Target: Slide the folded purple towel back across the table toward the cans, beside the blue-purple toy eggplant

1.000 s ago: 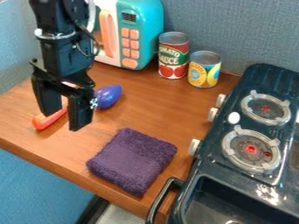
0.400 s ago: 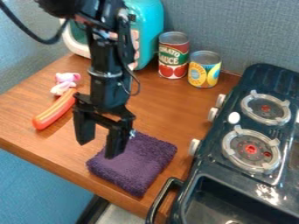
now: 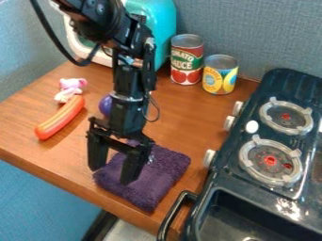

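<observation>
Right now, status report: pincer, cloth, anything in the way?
Pincer open, at the purple cloth, contact unclear. Cloth folded, lying on the table. Orange-red hot dog and rounded purple object nearby, both off the cloth.

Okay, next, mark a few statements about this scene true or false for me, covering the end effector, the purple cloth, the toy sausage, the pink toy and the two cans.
1. The end effector is nearer to the purple cloth than to the red can. True.
2. The toy sausage lies on the stove. False: the toy sausage lies on the wooden tabletop.
3. The yellow can is shorter than the red can. True.
4. The pink toy is between the two cans. False: the pink toy is by one end of the toy sausage.
5. The end effector is open. True.
</observation>
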